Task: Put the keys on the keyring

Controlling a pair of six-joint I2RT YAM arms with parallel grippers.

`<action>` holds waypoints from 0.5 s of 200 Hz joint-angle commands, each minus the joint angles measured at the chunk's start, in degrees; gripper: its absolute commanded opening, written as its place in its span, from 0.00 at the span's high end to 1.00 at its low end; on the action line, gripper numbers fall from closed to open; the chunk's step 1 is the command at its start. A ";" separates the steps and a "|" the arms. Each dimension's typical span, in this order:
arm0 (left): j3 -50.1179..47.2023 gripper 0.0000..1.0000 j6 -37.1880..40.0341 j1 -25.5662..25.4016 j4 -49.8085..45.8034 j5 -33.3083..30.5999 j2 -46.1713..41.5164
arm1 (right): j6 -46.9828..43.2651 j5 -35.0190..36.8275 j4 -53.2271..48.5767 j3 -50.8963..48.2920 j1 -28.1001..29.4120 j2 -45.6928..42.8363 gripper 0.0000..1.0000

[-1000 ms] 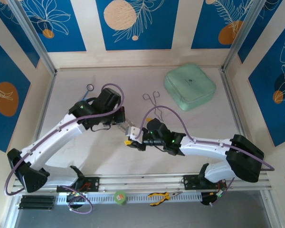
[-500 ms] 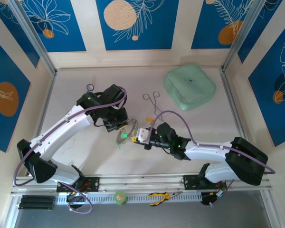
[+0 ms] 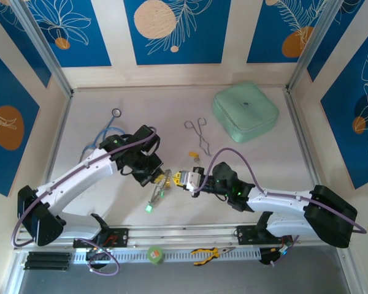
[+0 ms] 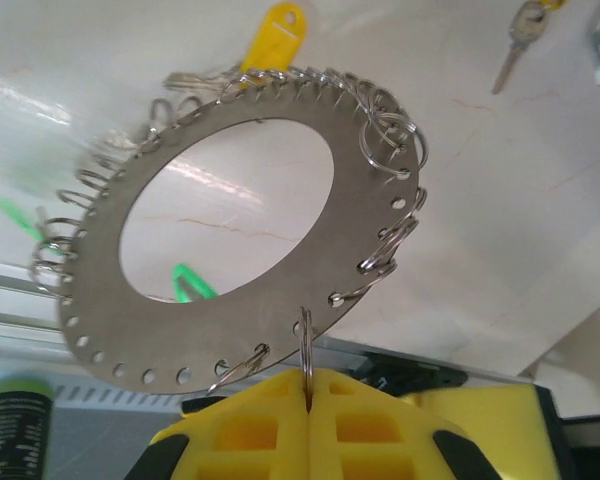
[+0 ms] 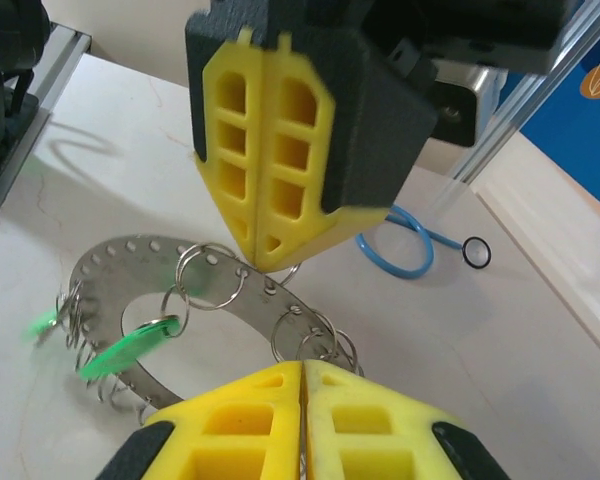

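We see the left gripper [image 4: 308, 385] clamped on the keyring [image 4: 90, 300]; the right gripper [image 5: 302, 372] looks pinched closed, perhaps on its fringe.

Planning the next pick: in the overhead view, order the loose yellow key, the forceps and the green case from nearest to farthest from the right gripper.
1. The yellow key, just beyond the right gripper.
2. The forceps, farther back, mid-table.
3. The green case, far right corner.
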 commanded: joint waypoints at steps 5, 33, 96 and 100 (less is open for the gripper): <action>-1.02 1.00 -9.04 0.41 2.44 2.72 -1.73 | -2.97 0.26 3.35 1.89 1.11 3.43 0.88; -2.28 1.00 -10.81 0.45 4.02 2.81 -2.41 | -3.11 1.64 5.80 3.33 2.03 6.96 0.84; -5.74 1.00 -14.46 0.41 7.52 4.06 -4.03 | -1.00 4.52 9.73 4.89 2.57 11.07 0.81; -5.88 1.00 -14.76 0.39 7.71 4.12 -4.08 | -0.92 4.44 9.90 4.95 2.58 11.19 0.80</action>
